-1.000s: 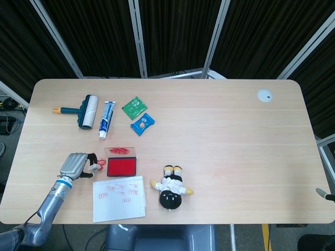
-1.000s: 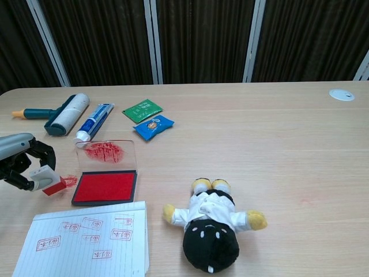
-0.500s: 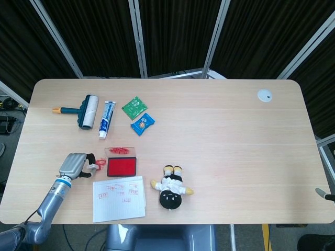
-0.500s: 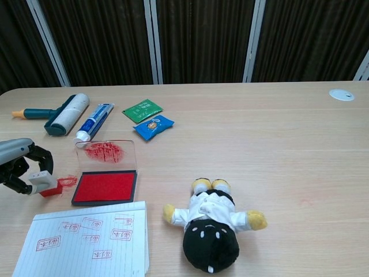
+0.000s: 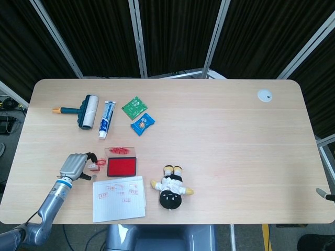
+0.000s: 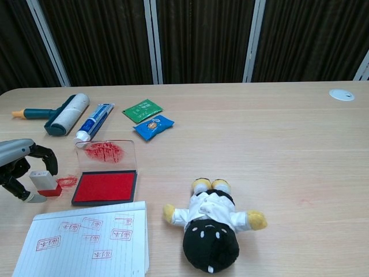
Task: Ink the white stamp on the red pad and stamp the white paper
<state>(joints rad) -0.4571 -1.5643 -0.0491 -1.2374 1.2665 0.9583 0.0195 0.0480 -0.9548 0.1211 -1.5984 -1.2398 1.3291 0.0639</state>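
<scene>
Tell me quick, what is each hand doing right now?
Left hand: open around the stamp standing on the table, not clearly gripping it.
Right hand: barely in view, at the head view's right edge.

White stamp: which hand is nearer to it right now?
Left. The left hand is right at the white stamp, fingers around it, beside the red pad. The right hand is barely in view, at the head view's right edge.

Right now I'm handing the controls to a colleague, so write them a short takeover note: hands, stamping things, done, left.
Left hand: fingers around the white stamp, which stands on the table left of the red pad; whether it grips is unclear.
Right hand: barely in view, at the head view's right edge.
The pad is open, its clear lid laid behind.
White paper lies in front of the pad, carrying several red prints.
Whether more prints are wanted is unclear; if so, ink the stamp and press it on bare paper.
</scene>
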